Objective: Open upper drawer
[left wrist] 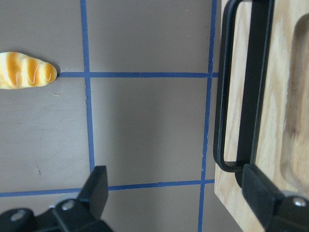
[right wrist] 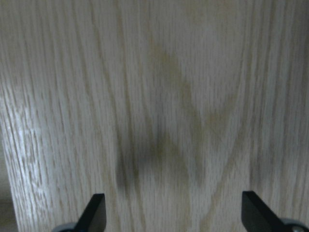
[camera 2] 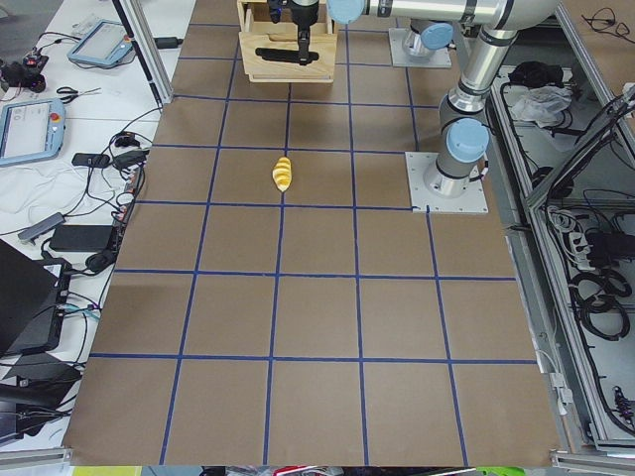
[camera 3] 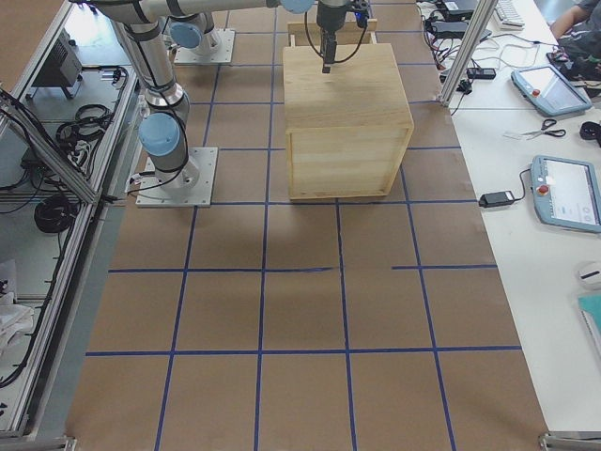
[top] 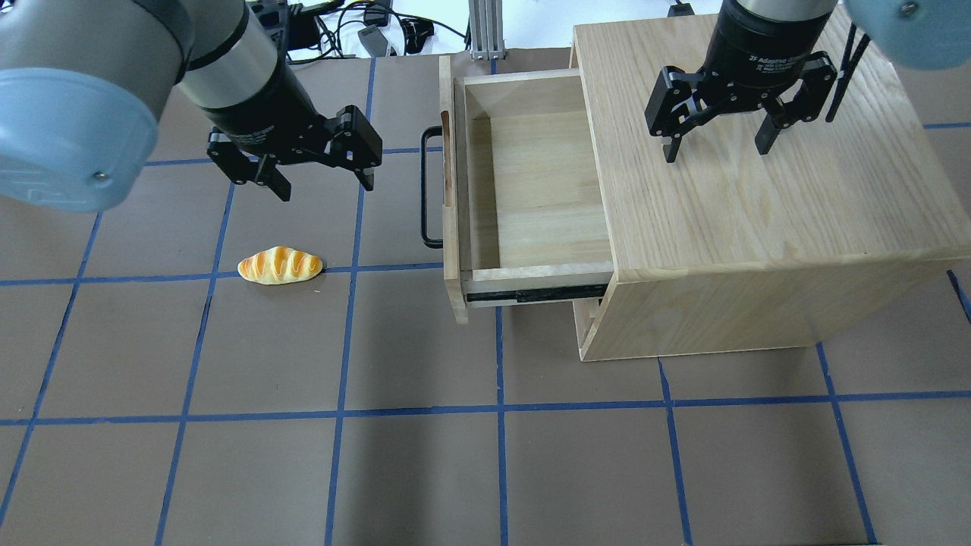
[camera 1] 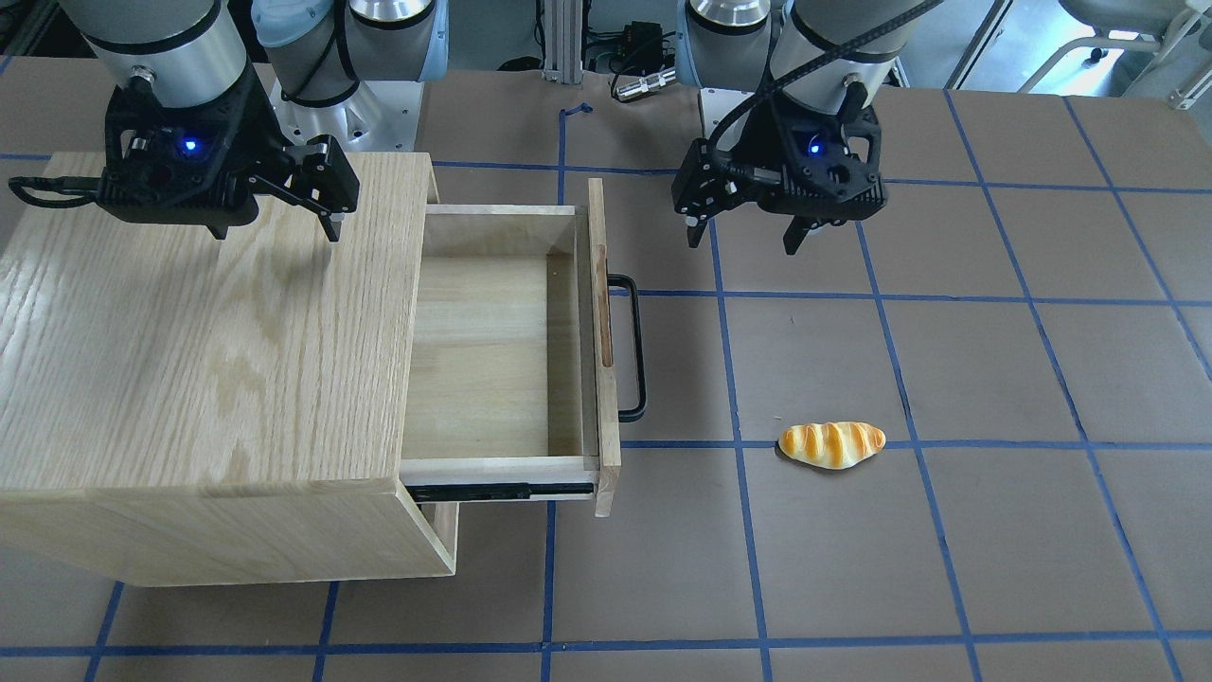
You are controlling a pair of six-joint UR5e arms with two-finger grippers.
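The upper drawer (camera 1: 502, 350) stands pulled well out of the light-wood cabinet (camera 1: 189, 360), and its inside is bare. Its black bar handle (camera 1: 636, 350) faces the table's middle, and a black slide rail (top: 531, 294) shows along its side. In the overhead view the drawer (top: 531, 189) is left of the cabinet top (top: 758, 197). My left gripper (top: 326, 188) is open and empty, hovering above the table a little away from the handle (left wrist: 227, 96). My right gripper (top: 715, 152) is open and empty above the cabinet top (right wrist: 154, 96).
A toy bread roll (top: 280, 265) lies on the brown, blue-taped table to the left of the drawer and below my left gripper in the overhead view. The lower front panel (top: 588, 326) stays in the cabinet. An operator desk with tablets lines one side of the table.
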